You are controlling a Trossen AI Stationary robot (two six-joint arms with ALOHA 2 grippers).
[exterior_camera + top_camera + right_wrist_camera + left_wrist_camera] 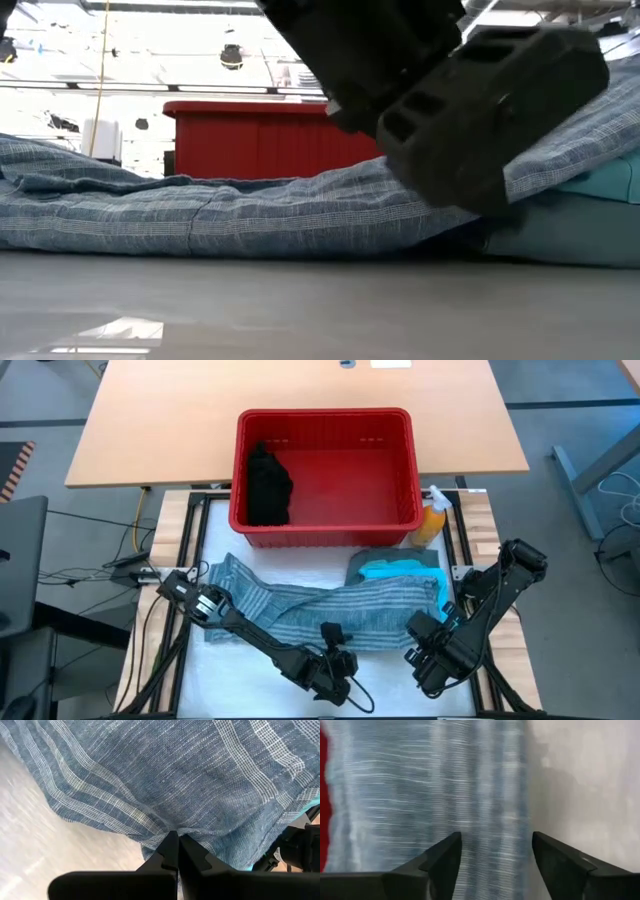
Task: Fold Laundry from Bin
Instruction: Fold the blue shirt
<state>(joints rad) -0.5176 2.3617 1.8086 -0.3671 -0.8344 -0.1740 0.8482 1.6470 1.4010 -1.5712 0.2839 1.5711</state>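
Observation:
A blue-grey striped cloth [330, 605] lies spread across the table in front of the red bin [325, 520]. Its right end lies over a pile of teal garments [395, 570]. A black garment [268, 485] sits in the bin's left part. My right gripper [176, 836] is shut on the striped cloth's near edge by its right end [420, 635]. My left gripper [495, 852] is open and low over the cloth's near edge at mid-table [345, 660]. One finger is above cloth and the other above bare table. Whether it touches the cloth, I cannot tell. My right gripper pinches the striped cloth's near edge [175, 827] between its two fingertips, coming from above and slanting down. The cloth puckers toward the pinch. Its right part rises off the table in the low view [590, 110], while the rest lies flat [200, 215].
An orange spray bottle [430, 525] stands by the bin's right front corner. Bare white table [250, 680] lies near the front edge. A wooden table [300, 390] stands behind the bin. Black frame rails [190, 560] run along both sides of the table.

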